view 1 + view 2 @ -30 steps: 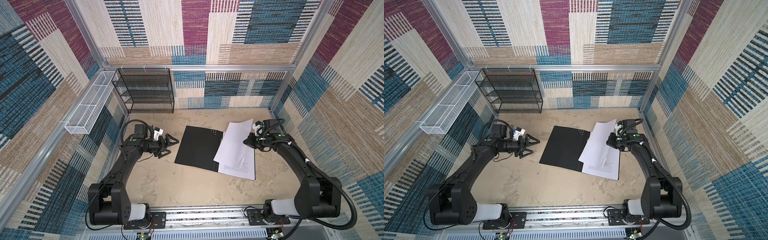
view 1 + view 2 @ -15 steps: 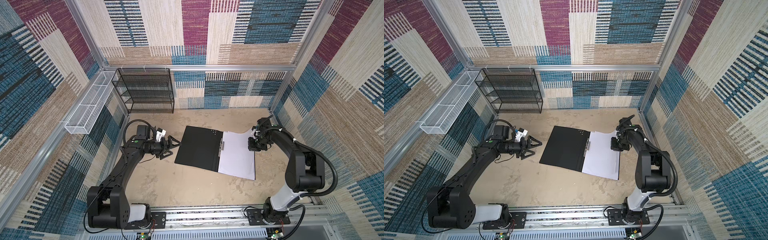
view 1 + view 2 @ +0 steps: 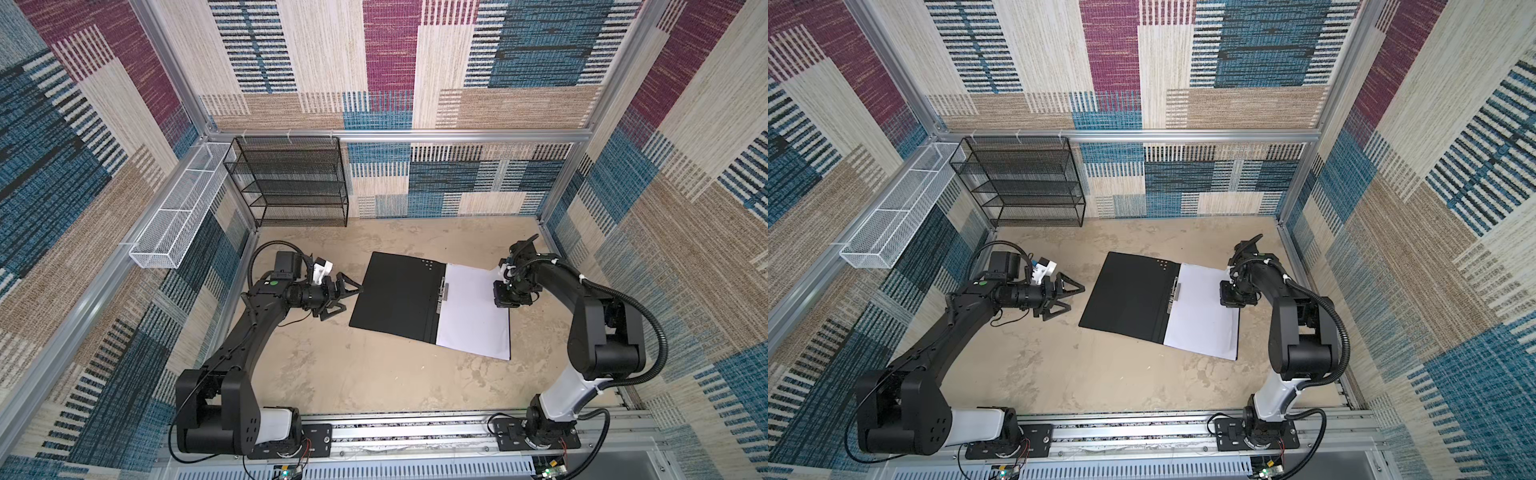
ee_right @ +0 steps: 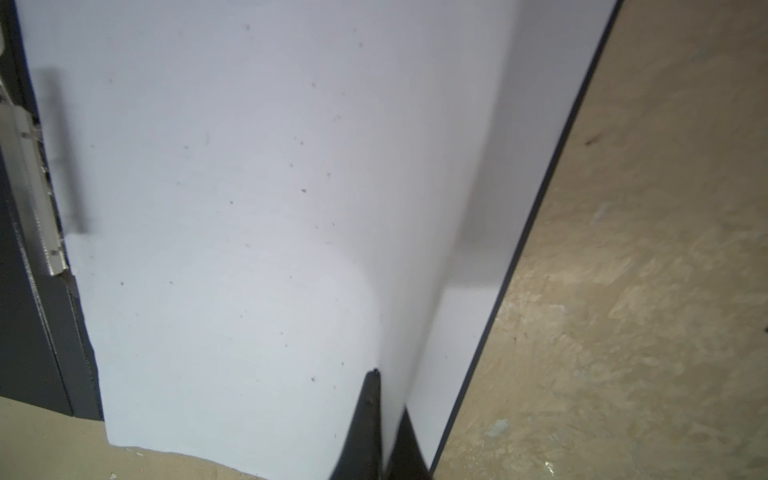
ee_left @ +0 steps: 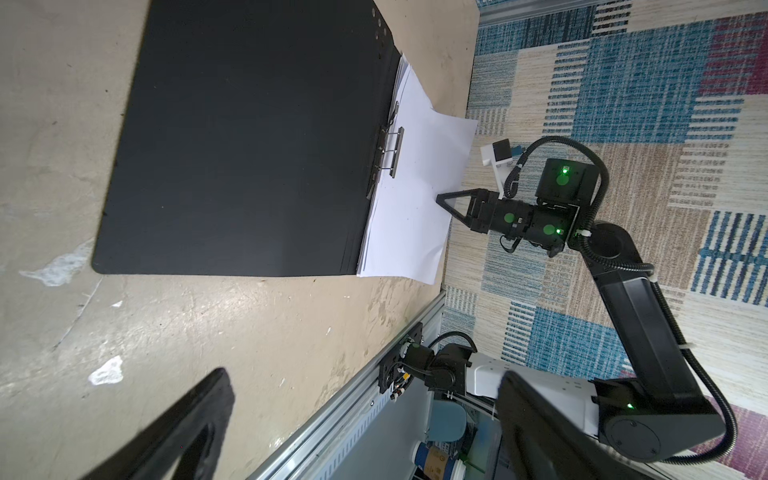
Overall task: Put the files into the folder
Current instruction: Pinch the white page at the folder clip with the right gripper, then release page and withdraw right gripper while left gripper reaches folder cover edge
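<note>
The folder (image 3: 395, 297) (image 3: 1125, 297) lies open on the floor with its black inside up, a metal clip (image 3: 444, 293) at its spine. The files (image 3: 469, 316) (image 3: 1200, 320), white sheets, lie stacked on its right half. My right gripper (image 4: 388, 395) is shut on the outer edge of the top sheet (image 4: 249, 208), which bulges up slightly there; in the left wrist view its tip (image 5: 440, 197) meets the paper (image 5: 411, 220). My left gripper (image 3: 351, 297) (image 3: 1075, 296) hovers open and empty just left of the folder (image 5: 241, 141).
A black wire-mesh rack (image 3: 291, 183) stands at the back left. A white wire basket (image 3: 178, 220) hangs on the left wall. The patterned right wall (image 3: 582, 216) is close behind my right arm. An aluminium rail (image 3: 395, 432) runs along the front.
The sheet held raised and slanted over the folder a second ago now lies flat on the right half. My right arm swung outward and lower. My left gripper edged towards the folder.
</note>
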You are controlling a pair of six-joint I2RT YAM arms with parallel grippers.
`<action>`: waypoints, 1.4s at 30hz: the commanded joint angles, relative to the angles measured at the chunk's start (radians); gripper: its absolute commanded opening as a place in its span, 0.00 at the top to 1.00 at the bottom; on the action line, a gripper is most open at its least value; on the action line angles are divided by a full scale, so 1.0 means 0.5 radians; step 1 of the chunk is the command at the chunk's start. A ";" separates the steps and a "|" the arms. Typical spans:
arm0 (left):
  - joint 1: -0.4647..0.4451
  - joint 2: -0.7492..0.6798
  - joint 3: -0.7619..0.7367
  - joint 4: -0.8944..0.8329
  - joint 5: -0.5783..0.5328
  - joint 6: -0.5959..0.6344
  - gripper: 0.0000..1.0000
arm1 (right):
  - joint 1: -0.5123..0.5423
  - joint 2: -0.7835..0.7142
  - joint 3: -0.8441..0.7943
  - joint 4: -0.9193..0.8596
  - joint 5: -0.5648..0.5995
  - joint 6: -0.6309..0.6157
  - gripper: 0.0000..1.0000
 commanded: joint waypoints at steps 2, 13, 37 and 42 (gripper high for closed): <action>-0.029 -0.016 0.010 0.006 0.060 0.039 0.01 | 0.020 -0.007 0.002 0.090 -0.041 -0.023 1.00; -0.039 -0.004 -0.064 0.058 0.081 0.002 0.01 | 0.025 0.000 0.002 0.114 -0.070 -0.005 0.99; -0.040 0.025 -0.092 0.094 0.102 -0.020 0.01 | 0.025 0.014 -0.016 0.128 -0.094 0.062 0.49; -0.051 0.042 -0.092 0.095 0.066 -0.024 0.01 | 0.013 0.009 0.040 0.118 0.056 0.169 0.00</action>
